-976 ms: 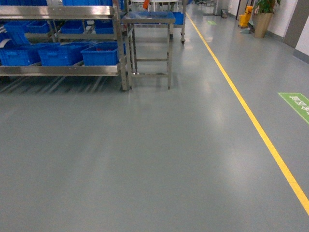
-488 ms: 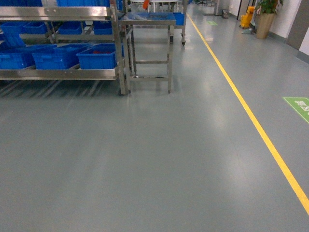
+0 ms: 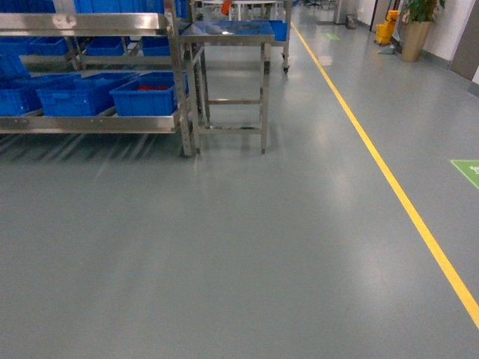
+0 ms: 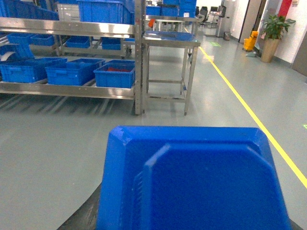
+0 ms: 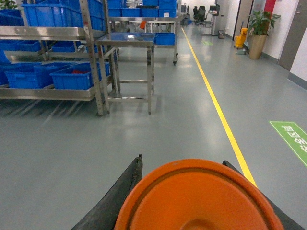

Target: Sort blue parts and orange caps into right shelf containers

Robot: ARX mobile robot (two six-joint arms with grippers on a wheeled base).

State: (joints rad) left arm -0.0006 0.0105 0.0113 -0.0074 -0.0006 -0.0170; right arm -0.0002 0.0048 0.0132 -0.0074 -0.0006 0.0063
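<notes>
Floor [image 3: 224, 254]: grey-green, glossy, with one yellow line [image 3: 389, 179] running away and a green marker [image 3: 468, 170] at the right edge. Rack [image 3: 90, 123] and bench [image 3: 228, 34]: bare silver steel. Crates [image 3: 142, 97] on the rack: saturated blue; one shows red inside. Left wrist view: blue part [image 4: 192, 182] fills the foreground. Right wrist view: bright orange cap [image 5: 196, 201] against black hand [image 5: 120, 191]. Far end: yellow bucket [image 3: 385, 30], tan planter [image 3: 415, 37] with green leaves.

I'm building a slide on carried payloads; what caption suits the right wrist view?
Orange cap held in the right gripper's black fingers, steel shelf of blue crates ahead.
</notes>
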